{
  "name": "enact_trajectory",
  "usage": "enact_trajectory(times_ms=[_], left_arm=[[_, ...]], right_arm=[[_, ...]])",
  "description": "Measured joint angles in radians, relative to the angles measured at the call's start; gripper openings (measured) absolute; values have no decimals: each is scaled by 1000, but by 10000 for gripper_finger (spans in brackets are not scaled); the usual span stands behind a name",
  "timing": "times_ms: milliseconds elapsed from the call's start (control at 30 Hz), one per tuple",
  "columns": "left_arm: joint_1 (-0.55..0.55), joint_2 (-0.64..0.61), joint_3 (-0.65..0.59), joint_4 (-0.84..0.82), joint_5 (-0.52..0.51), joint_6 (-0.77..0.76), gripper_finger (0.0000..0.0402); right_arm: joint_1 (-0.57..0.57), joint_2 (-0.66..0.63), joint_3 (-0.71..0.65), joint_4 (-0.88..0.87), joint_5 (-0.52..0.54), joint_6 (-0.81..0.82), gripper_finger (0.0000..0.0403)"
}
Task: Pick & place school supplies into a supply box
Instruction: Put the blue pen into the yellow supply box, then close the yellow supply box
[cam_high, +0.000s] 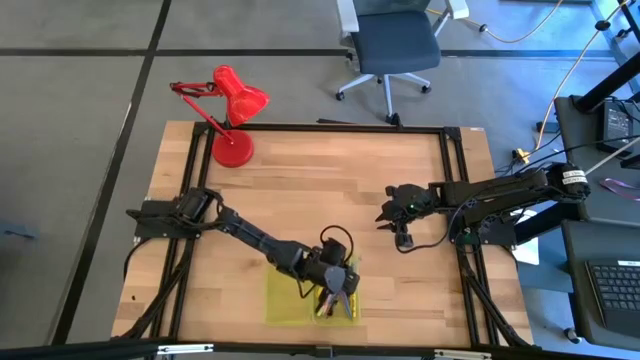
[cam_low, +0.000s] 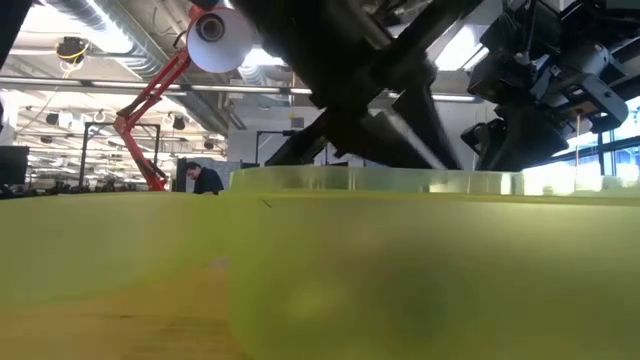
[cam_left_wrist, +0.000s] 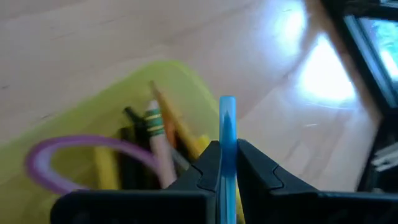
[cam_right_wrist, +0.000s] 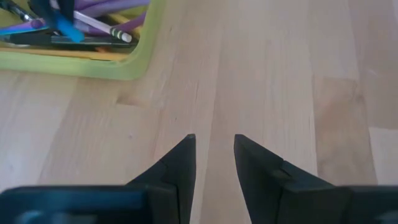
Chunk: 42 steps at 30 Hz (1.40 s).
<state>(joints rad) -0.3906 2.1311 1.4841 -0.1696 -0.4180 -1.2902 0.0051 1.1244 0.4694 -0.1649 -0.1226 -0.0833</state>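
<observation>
One blue pen (cam_left_wrist: 227, 134) pinched in my left gripper (cam_left_wrist: 227, 163) jaws above the supply box (cam_high: 282, 300) at 6 o'clock; next, release.

Wooden table (cam_high: 330, 190): lamp (cam_high: 235, 145), case (cam_high: 285, 300)

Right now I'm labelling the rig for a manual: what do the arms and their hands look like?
Both arms are dark, jointed links with black cables looping off them. The right arm has a white band near its base. Each hand, left hand and right hand, has two black wedge-shaped fingers that taper to points.
</observation>
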Motion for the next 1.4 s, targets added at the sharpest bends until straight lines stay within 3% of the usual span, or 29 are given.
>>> enact_trajectory(times_ms=[367,733,900,1100,1400], left_arm=[[-1,0,0,-45,50,18,32],[7,-5,0,-47,59,70,109],[-1,-91,1,-121,9,89,139],[-72,-206,2,-461,-43,-142,148],[-233,-232,1,-906,104,-650,145]], right_arm=[[0,0,0,-1,0,-4,114],[0,0,0,-1,-1,-3,114],[0,0,0,-1,-1,1,114],[0,0,0,-3,-1,3,114],[0,0,0,-24,-36,55,114]])
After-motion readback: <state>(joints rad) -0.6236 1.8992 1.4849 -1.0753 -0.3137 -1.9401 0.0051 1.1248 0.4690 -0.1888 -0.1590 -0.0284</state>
